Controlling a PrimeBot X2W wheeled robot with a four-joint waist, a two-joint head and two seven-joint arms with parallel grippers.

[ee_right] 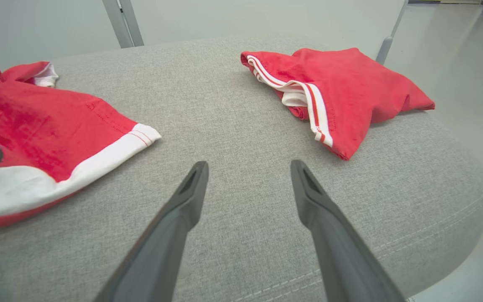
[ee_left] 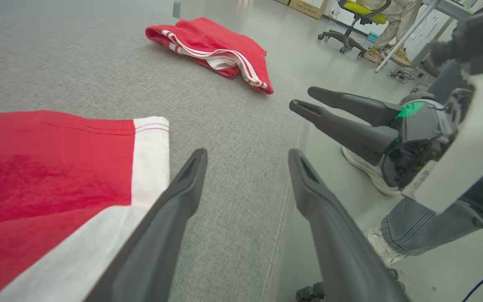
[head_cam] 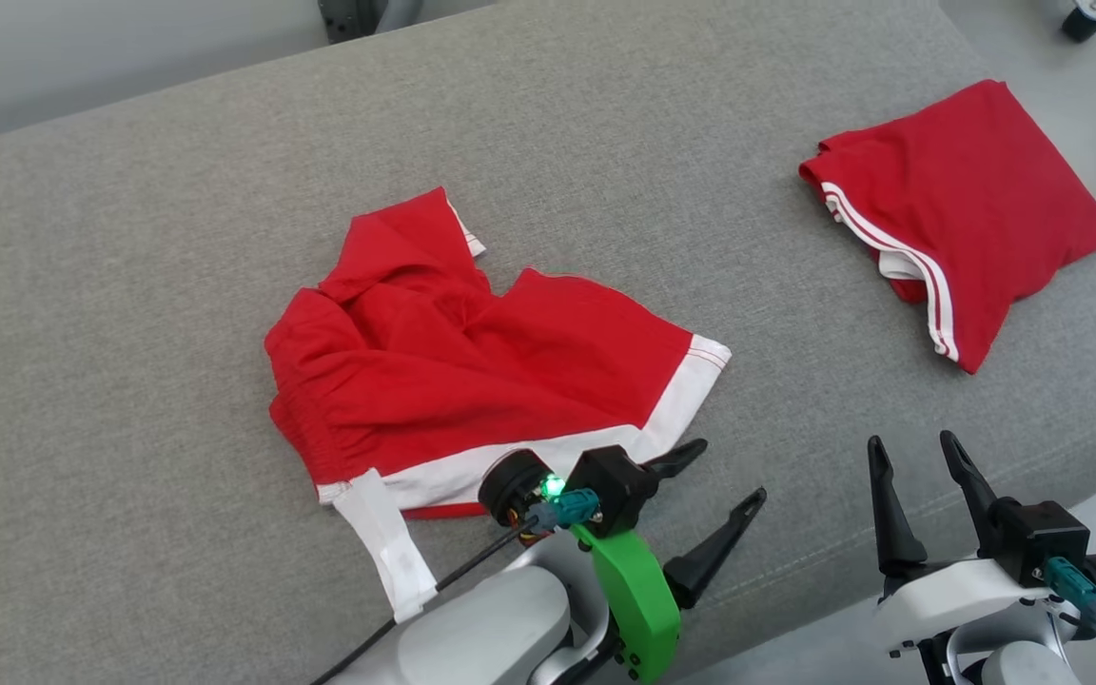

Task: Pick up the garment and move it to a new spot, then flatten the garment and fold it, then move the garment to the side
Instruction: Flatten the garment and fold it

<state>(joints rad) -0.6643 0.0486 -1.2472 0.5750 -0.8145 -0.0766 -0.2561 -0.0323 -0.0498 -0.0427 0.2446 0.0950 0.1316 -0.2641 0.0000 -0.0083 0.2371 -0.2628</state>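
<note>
Left gripper (head_cam: 730, 468): fingers apart, nothing between them. In the left wrist view, one finger (ee_left: 162, 226) overlaps the white hem of the garment and the other (ee_left: 333, 235) is over bare grey fabric at the counter's front edge. Cannot tell whether the first finger touches the cloth.

Right gripper (head_cam: 911, 440): fingers apart and empty, over the counter's front edge, well clear of both pieces of clothing.

Garment: red shorts with white trim (head_cam: 472, 381), lying crumpled and partly spread near the middle of the grey fabric-covered counter (head_cam: 129, 285). The waistband is bunched at the left. One leg is turned up toward the far side. A white band runs along the near edge, just beside the left gripper.

Folded red shorts with white stripes (head_cam: 967, 209): at the counter's far right corner, well apart from the garment.

In the left wrist view, a person's jeans leg (ee_left: 417, 226) shows on the floor past the counter edge.
</note>
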